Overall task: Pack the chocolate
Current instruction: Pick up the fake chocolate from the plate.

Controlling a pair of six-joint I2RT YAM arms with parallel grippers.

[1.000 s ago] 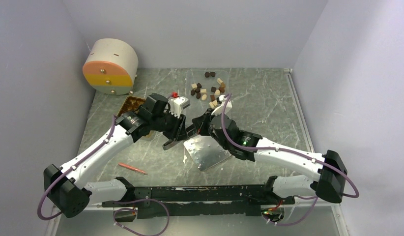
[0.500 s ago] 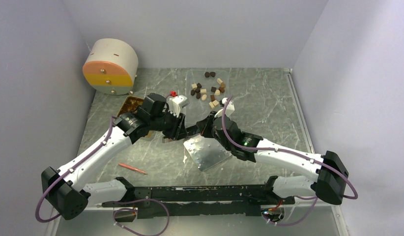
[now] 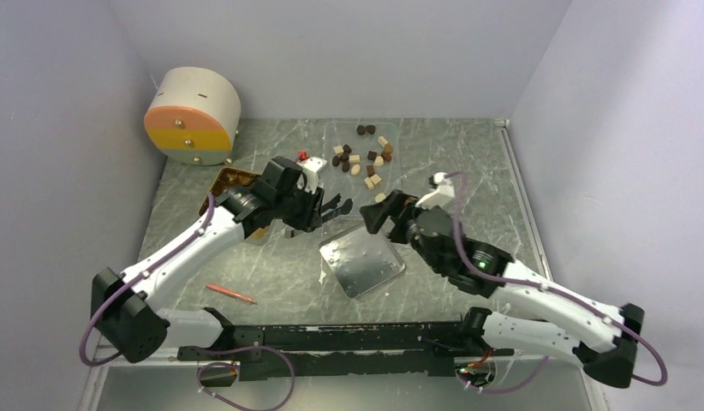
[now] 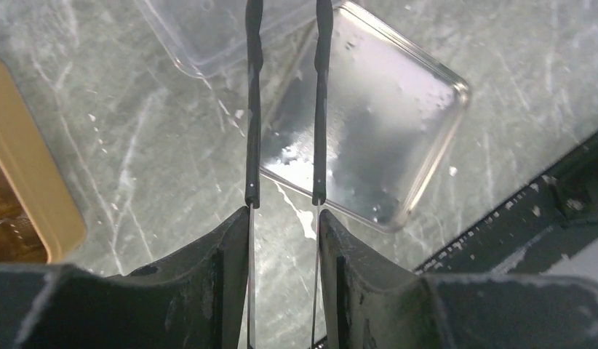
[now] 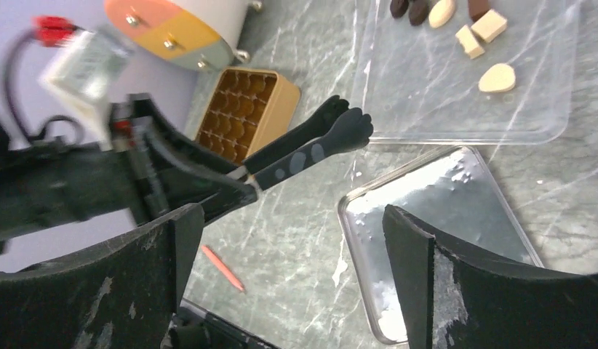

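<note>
The chocolate [image 3: 361,158], several brown and cream pieces, lies on a clear plastic tray [image 3: 396,137] at the back of the table; the right wrist view shows a few pieces [image 5: 489,25]. My left gripper [image 3: 314,212] [image 4: 284,212] is shut on black tongs [image 3: 338,205] [image 4: 251,109] [image 5: 311,149], whose two arms run along the inner faces of my fingers and point toward the tray. Nothing sits between the tong tips. My right gripper [image 3: 384,210] [image 5: 292,218] is open and empty, just right of the tong tips and above the near edge of the tray.
A golden-tan compartment box [image 3: 229,182] [image 5: 245,109] lies behind the left arm. A silver square lid [image 3: 363,261] [image 4: 369,131] [image 5: 441,218] rests flat in the middle. A red-orange pen [image 3: 230,294] [image 5: 223,267] lies near the front left. A round drawer unit [image 3: 193,116] stands in the back left corner.
My right gripper was shut close against the tongs; it has opened wide and drawn back to the right. The left gripper has swung the tongs slightly toward the tray.
</note>
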